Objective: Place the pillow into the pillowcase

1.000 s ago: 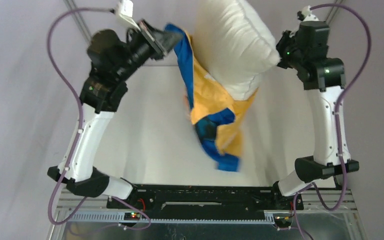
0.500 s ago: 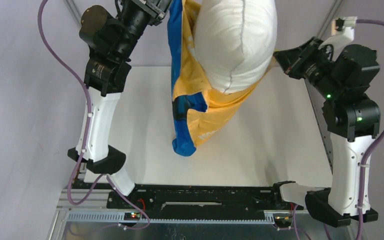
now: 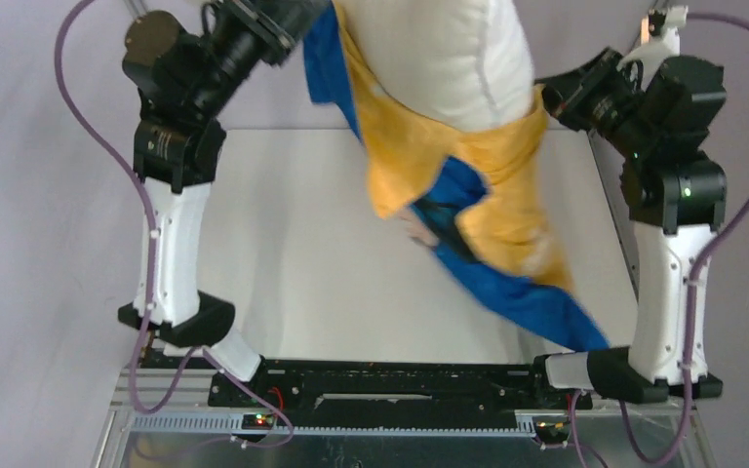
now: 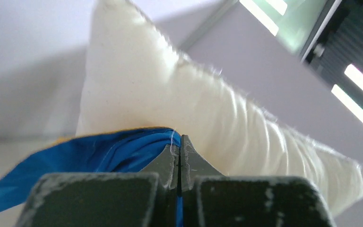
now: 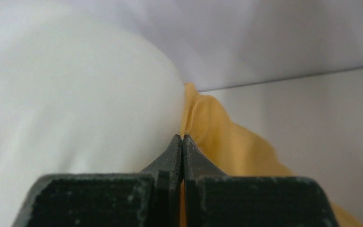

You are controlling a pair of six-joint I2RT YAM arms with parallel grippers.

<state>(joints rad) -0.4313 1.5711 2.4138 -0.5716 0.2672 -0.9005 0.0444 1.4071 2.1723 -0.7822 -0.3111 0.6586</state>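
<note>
Your left gripper [image 4: 180, 144] is clenched on the blue rim of the case [image 3: 492, 205] and your right gripper [image 5: 183, 142] on the orange rim, both high above the table [image 3: 293, 244], with the pillow [image 3: 449, 49] wedged in the mouth between them, mostly standing out above. Each hold is a thin nip of cloth at the very tips, so a hard shake could tear a rim free and drop everything. The pillow looks top-heavy, and a tilted mouth may tip it out.
</note>
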